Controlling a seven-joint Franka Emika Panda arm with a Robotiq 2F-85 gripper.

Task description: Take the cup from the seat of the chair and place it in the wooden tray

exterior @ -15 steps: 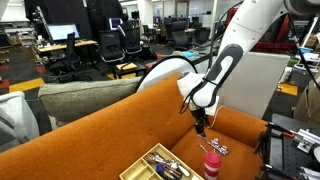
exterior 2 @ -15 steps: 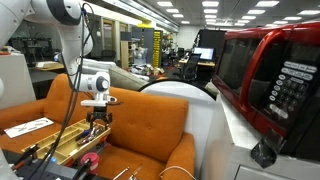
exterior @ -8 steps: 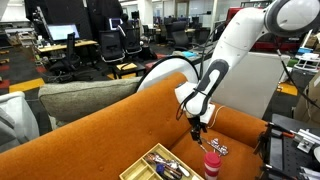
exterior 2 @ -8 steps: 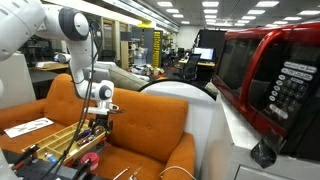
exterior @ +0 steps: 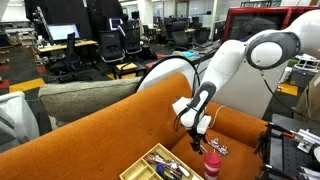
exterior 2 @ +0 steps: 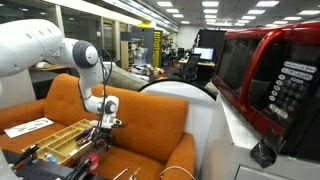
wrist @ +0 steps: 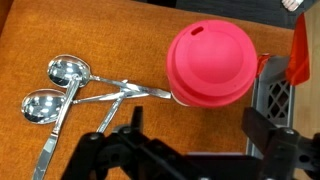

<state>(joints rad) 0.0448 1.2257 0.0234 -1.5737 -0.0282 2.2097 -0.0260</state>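
The pink cup (wrist: 208, 65) with its reddish lid stands upright on the orange chair's seat (wrist: 130, 40); it also shows in both exterior views (exterior: 212, 162) (exterior 2: 88, 158). My gripper (wrist: 196, 125) is open, its two dark fingers just short of the cup and apart from it. In an exterior view the gripper (exterior: 196, 142) hangs just above and beside the cup. The wooden tray (exterior: 146, 167) with small dark and coloured objects lies on the seat beside the cup, and it shows in both exterior views.
Several metal spoons (wrist: 70, 90) lie on the seat right next to the cup. A dark grid-like object (wrist: 285, 100) sits at the cup's other side. A red microwave (exterior 2: 265, 70) fills the near edge of an exterior view. The chair's back (exterior: 90, 125) rises behind.
The arm has lowered steadily, bringing the open gripper down from well above the seat to just beside the cup. The cup, tray and spoons have not moved.
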